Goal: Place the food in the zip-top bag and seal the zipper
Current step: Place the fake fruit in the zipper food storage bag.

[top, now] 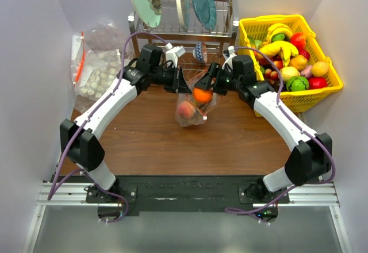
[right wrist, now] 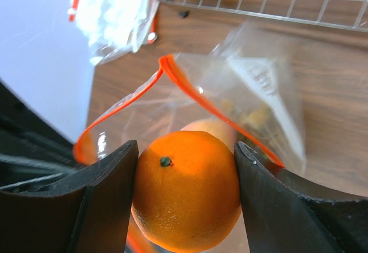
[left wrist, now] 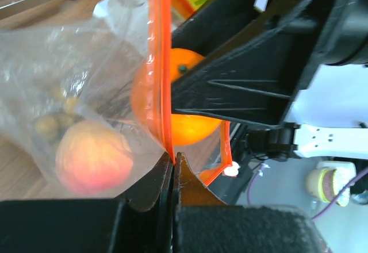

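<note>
The clear zip-top bag (top: pixel 192 112) hangs over the table's middle, mouth up. My left gripper (top: pixel 181 84) is shut on its orange-red zipper strip (left wrist: pixel 161 63), holding the mouth open. My right gripper (top: pixel 202 86) is shut on the orange (top: pixel 202 95) and holds it at the bag's mouth. In the right wrist view the orange (right wrist: pixel 187 190) sits between both fingers above the open zipper (right wrist: pixel 195 95). A pinkish-red peach (top: pixel 185 110) and small brown pieces (left wrist: pixel 54 118) lie inside the bag. The peach shows through the plastic in the left wrist view (left wrist: pixel 92 156).
A yellow basket (top: pixel 328 63) of toy fruit stands at the back right. A dish rack (top: pixel 184 31) with plates stands at the back. Clear bags of white lumps (top: pixel 98 69) lie at the back left.
</note>
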Controlling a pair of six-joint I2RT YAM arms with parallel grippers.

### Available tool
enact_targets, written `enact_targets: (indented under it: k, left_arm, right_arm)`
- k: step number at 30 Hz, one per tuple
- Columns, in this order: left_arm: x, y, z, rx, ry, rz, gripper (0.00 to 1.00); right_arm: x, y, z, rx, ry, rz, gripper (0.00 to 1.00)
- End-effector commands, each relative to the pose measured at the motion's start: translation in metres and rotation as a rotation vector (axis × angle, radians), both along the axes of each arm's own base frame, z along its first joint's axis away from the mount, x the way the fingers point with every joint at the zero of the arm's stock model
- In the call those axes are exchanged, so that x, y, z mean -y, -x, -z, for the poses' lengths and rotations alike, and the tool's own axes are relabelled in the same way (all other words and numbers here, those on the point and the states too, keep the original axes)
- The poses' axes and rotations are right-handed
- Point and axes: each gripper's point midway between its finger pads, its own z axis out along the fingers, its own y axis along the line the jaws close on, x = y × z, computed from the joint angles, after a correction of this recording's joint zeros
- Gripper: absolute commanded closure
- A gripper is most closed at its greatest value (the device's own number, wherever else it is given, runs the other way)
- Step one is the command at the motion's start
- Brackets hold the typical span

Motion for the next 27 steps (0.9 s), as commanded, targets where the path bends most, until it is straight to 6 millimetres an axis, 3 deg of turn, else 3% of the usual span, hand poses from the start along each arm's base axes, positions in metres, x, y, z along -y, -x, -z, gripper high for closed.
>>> enact_targets:
  k: [1, 2, 3, 8, 12, 18, 23, 27]
  left_arm:
    - [0.007, 0.008, -0.036, 0.024, 0.127, 0.046, 1.00]
    - [0.007, 0.008, -0.036, 0.021, 0.130, 0.045, 1.00]
    - [0.007, 0.009, -0.035, 0.019, 0.131, 0.046, 1.00]
    - [0.005, 0.007, -0.027, 0.010, 0.118, 0.030, 1.00]
    - [0.002, 0.004, -0.021, 0.007, 0.104, 0.010, 1.00]
    - [-0.002, -0.003, -0.018, 0.022, 0.082, -0.030, 1.00]
    - [-0.005, -0.006, -0.016, 0.028, 0.070, -0.043, 1.00]
    - [-0.005, -0.005, -0.020, 0.034, 0.071, -0.044, 1.00]
  right_arm:
    - [0.007, -0.012, -0.004, 0.090, 0.052, 0.051, 0.28]
    - [0.008, -0.011, -0.003, 0.086, 0.056, 0.051, 0.17]
    - [0.008, -0.011, -0.005, 0.089, 0.056, 0.050, 0.13]
    - [0.009, -0.005, -0.019, 0.101, 0.073, 0.033, 0.08]
    - [0.014, 0.004, -0.039, 0.122, 0.101, 0.017, 0.14]
    - [0.041, 0.022, -0.043, 0.094, 0.252, 0.032, 0.23]
    - [0.062, 0.034, -0.025, 0.053, 0.364, 0.046, 0.29]
    - [0.061, 0.043, -0.001, -0.003, 0.383, 0.002, 0.39]
